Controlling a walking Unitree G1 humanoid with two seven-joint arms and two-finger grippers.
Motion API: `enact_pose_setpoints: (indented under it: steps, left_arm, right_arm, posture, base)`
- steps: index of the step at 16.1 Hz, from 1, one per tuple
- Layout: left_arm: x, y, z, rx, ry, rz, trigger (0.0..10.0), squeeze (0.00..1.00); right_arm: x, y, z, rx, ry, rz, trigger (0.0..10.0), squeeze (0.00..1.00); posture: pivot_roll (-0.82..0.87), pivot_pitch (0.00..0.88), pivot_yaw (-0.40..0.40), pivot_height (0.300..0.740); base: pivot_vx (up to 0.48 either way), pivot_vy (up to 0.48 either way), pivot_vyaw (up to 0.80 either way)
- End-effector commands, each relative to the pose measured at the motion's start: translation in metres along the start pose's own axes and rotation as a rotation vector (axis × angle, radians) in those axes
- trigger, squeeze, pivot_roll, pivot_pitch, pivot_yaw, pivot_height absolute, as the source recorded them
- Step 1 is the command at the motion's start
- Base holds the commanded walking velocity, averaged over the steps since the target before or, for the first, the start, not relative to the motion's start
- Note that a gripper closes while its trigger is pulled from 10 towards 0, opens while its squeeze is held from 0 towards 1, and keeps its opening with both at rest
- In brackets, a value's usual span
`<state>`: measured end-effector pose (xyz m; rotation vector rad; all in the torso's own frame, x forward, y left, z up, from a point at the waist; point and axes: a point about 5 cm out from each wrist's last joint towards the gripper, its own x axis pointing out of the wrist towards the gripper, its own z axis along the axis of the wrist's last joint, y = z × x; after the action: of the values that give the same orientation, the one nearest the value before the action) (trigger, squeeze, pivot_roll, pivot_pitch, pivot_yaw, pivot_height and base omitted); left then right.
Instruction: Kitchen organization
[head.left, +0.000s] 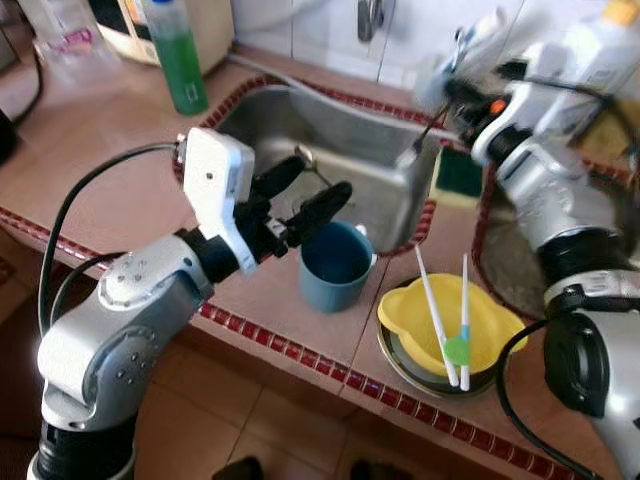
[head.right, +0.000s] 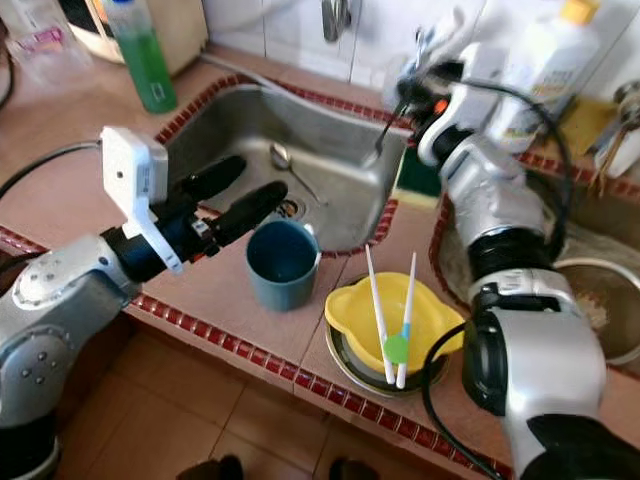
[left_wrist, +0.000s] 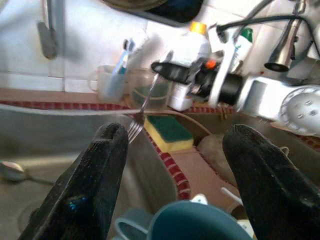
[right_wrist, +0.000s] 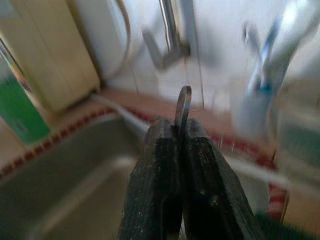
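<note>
Slanting fork (head.right: 385, 135), tines sinkward

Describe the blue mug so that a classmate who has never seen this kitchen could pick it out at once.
Find the steel sink set in the tiled counter. On the counter at the sink's front rim, under the open left tool, stands the blue mug. To its right sits a yellow bowl holding chopsticks; the mug alone is dark blue, upright and empty.

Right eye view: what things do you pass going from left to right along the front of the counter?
Left gripper → blue cup → yellow bowl, with white chopsticks lying across it.
</note>
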<state>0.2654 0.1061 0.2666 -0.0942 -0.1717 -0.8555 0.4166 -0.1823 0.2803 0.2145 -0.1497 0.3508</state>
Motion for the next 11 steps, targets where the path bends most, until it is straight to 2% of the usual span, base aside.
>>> enact_pose_setpoints:
  steps: [1, 2, 5, 7, 11]
  left_arm:
    - [0.000, -0.006, 0.004, 0.011, 0.007, -0.024, 10.0, 0.00]
    - [0.001, -0.010, 0.004, 0.008, 0.014, -0.052, 10.0, 0.00]
    - [0.000, -0.023, 0.008, 0.004, 0.032, -0.141, 10.0, 0.00]
    - [-0.002, -0.031, 0.010, -0.011, 0.056, -0.201, 10.0, 0.00]
    - [-0.004, -0.038, 0.010, -0.018, 0.080, -0.233, 10.0, 0.00]
  right_arm:
    - [0.003, 0.002, 0.007, -0.017, -0.011, 0.011, 10.0, 0.00]
    - [0.004, 0.005, 0.001, -0.029, 0.032, 0.040, 10.0, 0.00]
    - [0.006, 0.011, -0.005, 0.017, 0.049, 0.119, 10.0, 0.00]
    - [0.008, 0.018, -0.007, 0.086, 0.050, 0.187, 10.0, 0.00]
    - [0.009, 0.025, -0.009, 0.144, 0.058, 0.285, 10.0, 0.00]
  posture:
    - [-0.11, 0.284, -0.024, 0.740]
    - [-0.10, 0.283, -0.023, 0.740]
    - [-0.10, 0.286, -0.023, 0.740]
    - [-0.09, 0.284, -0.023, 0.740]
    - [-0.09, 0.269, -0.032, 0.740]
  base:
    - [0.000, 0.000, 0.00]
    - [0.000, 0.000, 0.00]
    - [0.000, 0.000, 0.00]
    - [0.000, 0.000, 0.00]
    - [0.000, 0.000, 0.00]
